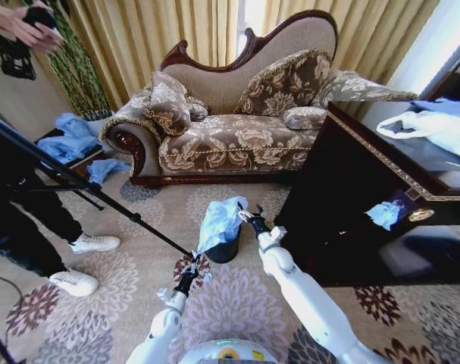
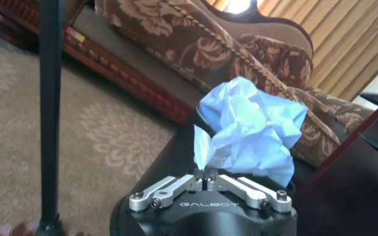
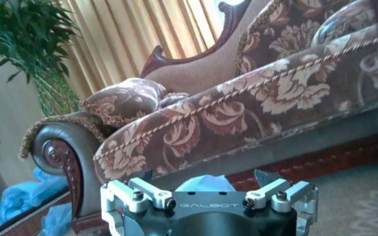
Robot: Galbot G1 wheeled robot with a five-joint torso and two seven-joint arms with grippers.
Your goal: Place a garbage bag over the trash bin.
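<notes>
The small black trash bin [image 1: 224, 250] stands on the carpet in front of the sofa. The crumpled light-blue garbage bag [image 1: 219, 221] is heaped on its top and hangs down its left side. My left gripper [image 1: 190, 267] is low at the bin's left, and the left wrist view shows it [image 2: 205, 178] shut on a thin flap of the garbage bag [image 2: 251, 125] beside the trash bin's dark wall [image 2: 173, 157]. My right gripper [image 1: 249, 214] is at the bag's upper right edge. In the right wrist view it [image 3: 210, 188] is open, with a bit of the bag [image 3: 205, 183] between its fingers.
A patterned sofa [image 1: 237, 129] stands behind the bin. A dark cabinet [image 1: 351, 189] with a white handled bag [image 1: 434, 129] on top is close on the right. A black tripod leg [image 1: 86, 186] slants across the left, near a person's white shoes [image 1: 93, 244]. Blue bags [image 1: 70, 136] lie at far left.
</notes>
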